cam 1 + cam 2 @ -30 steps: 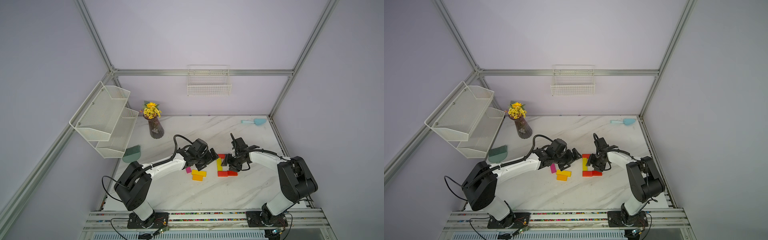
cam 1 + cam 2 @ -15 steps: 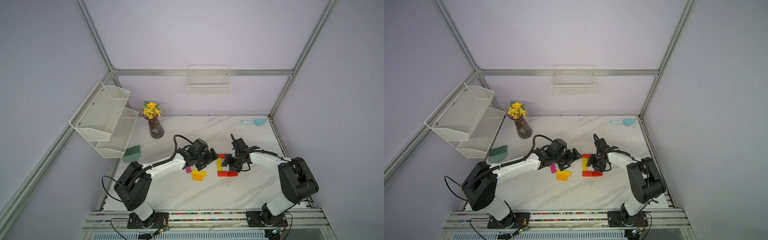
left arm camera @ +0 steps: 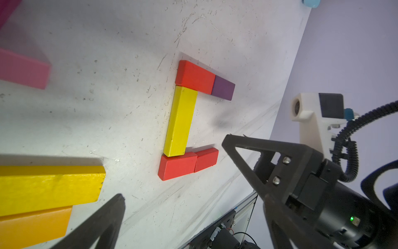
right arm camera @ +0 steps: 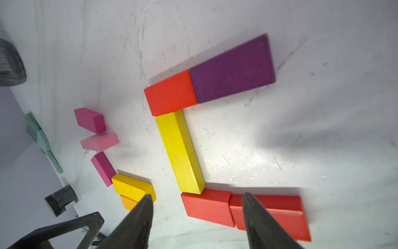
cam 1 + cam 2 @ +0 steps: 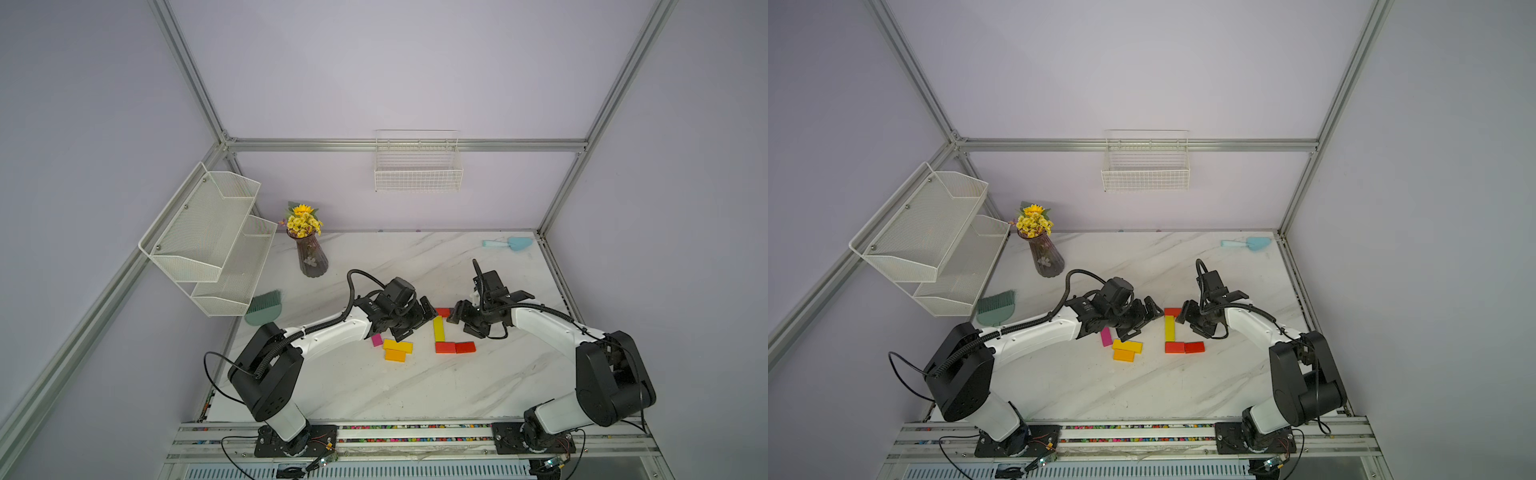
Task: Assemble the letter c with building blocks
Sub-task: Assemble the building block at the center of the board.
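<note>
The letter lies near the middle of the desk point(image 5: 374, 395). A long yellow block point(image 5: 438, 328) forms its spine, running near to far. At the far end a red block point(image 4: 170, 92) continues rightward into a dark purple block point(image 4: 231, 71). At the near end two red blocks point(image 5: 455, 347) lie end to end, so the C opens to the right. In the right wrist view every seam looks closed.

The right hand point(image 5: 463, 322) hangs over the open side of the letter and hides the purple block in both top views. Its jaws stand apart with nothing between them, so I judge the step in hand to be letting go and clearing away.

To do that well, rise straight up before travelling sideways. A fingertip dragged low could nudge the purple block off the red one or skew the near arm. Keep the jaws parted on the way out.

The left hand point(image 5: 415, 320) is spread wide and empty, just left of the spine. It sits above the spares: a yellow block point(image 5: 397, 345), an orange block point(image 5: 395, 355) and a magenta block point(image 5: 377, 340). It should pull back to the left, away from the yellow spine. The letter seems to need nothing more.
</note>
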`<state>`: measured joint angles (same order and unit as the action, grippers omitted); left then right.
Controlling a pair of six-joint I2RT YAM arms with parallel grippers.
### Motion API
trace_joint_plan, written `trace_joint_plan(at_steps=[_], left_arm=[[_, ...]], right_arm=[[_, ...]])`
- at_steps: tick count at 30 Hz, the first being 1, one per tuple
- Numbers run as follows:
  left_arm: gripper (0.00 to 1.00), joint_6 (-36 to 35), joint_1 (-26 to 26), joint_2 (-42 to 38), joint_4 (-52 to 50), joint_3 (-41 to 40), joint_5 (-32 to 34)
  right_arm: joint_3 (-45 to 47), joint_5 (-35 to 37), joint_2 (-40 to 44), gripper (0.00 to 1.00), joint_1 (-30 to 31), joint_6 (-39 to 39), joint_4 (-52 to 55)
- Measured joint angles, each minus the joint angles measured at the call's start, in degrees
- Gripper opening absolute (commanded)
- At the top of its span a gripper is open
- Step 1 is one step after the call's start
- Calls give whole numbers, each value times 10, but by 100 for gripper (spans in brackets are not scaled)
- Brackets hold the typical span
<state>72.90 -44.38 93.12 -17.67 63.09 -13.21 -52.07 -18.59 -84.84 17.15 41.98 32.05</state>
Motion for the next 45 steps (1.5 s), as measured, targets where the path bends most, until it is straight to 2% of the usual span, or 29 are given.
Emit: trace_joint_plan(at_steps=[15,45], left_arm=[[100,0,0,0,0,0,0],[100,0,0,0,0,0,0]], right_arm=[[76,27,50,71,-14,6,20],[89,19,39,71,-17,-3,20]])
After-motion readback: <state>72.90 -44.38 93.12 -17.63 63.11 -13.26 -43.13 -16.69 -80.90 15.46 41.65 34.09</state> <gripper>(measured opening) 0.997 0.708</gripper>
